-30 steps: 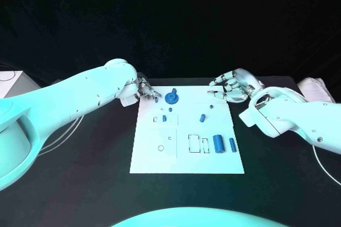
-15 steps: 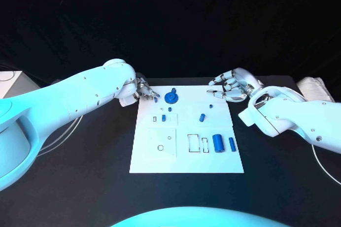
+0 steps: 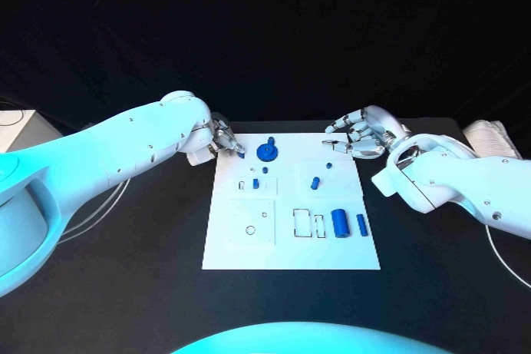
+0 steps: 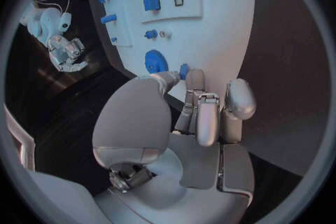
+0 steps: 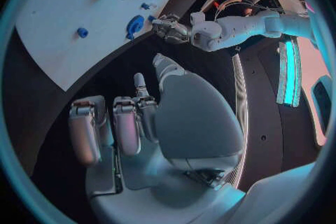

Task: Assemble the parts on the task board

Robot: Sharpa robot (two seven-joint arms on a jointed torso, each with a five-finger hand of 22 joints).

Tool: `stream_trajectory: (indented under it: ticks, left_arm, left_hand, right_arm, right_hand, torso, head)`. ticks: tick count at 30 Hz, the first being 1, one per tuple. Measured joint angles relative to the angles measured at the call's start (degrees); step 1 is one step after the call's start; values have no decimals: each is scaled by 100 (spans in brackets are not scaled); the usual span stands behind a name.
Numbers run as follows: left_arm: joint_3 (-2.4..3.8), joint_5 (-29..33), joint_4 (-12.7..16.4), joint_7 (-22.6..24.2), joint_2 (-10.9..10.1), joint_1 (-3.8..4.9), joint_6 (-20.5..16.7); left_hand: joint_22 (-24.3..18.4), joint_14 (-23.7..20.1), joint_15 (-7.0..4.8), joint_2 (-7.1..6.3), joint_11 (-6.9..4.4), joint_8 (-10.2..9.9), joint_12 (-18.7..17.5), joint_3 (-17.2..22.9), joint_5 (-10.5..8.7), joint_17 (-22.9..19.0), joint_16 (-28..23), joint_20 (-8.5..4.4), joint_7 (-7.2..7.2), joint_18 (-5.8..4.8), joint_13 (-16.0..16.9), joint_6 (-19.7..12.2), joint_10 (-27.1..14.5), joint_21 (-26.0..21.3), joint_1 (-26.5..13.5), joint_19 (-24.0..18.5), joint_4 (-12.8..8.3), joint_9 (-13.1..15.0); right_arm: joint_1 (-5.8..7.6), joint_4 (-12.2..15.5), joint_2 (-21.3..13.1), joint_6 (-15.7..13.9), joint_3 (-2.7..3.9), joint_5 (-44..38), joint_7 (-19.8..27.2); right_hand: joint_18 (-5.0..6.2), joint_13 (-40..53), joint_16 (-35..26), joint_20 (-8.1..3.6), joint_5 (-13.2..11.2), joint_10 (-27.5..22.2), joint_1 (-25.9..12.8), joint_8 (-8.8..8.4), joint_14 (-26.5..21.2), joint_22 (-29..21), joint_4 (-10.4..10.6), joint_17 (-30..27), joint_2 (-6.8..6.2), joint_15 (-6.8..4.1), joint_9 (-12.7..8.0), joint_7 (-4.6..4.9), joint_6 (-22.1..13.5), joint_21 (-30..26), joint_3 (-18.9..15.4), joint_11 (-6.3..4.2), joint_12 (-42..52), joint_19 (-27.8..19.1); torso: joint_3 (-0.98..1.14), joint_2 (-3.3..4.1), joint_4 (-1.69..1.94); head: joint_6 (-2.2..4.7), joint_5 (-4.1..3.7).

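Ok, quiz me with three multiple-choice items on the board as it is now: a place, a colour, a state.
1. The left hand is at which corner of the task board?
A far left
B near right
C near left
2. The round part is:
A red
B blue
C yellow
3. The right hand holds:
A a cylinder
B the board
C nothing

1 A: its fingertips are at the board's far-left corner in the head view.
2 B: it looks blue in the head view and both wrist views.
3 C: its fingers are apart and bare in the right wrist view.
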Motion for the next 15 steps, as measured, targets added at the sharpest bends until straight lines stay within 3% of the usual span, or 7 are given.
stream_trajectory:
  ticks: [6,11,13,15]
  left_arm:
    - [-3,122,-14,19,-3,-6,24]
    - [-3,191,-7,35,-36,-6,33]
    - [-2,207,3,41,-63,-5,33]
    - [0,228,39,47,-110,-5,28]
  left_hand:
    - [15,0,0,-49,-12,96,0,128,8,0,0,19,10,0,-42,-10,14,0,-43,-19,128,3]
    - [19,0,0,-105,-20,137,1,185,8,0,0,19,30,0,-65,-30,23,0,-99,-19,183,211]
    - [29,0,0,-186,-20,150,1,390,8,0,0,19,50,0,-84,-50,23,0,-180,-19,26,284]
    - [43,0,0,-245,-8,179,1,419,45,0,0,19,50,0,-97,-50,35,0,-249,-19,54,300]
  right_arm:
    - [0,-4,1,4,0,0,-1]
    - [0,-6,4,6,0,0,-1]
    - [0,-8,4,7,0,0,-2]
    - [0,-8,4,8,0,0,-2]
  right_hand:
    - [0,0,0,0,0,0,0,0,0,0,0,0,0,0,0,0,0,0,0,0,0,0]
    - [0,0,0,0,0,0,-17,0,0,-1,0,0,17,0,-6,0,0,0,0,0,0,0]
    - [0,0,0,0,0,0,-17,0,0,-1,0,0,17,0,-6,0,0,0,0,0,0,0]
    - [0,0,0,0,0,0,-24,0,0,-1,0,0,24,0,-6,0,0,0,0,0,0,0]
  torso:
    - [2,1,-1]
    - [2,1,-1]
    - [4,0,-1]
    - [4,-2,-1]
  head:
    - [0,8]
    - [-5,16]
    - [-8,18]
    - [-8,25]
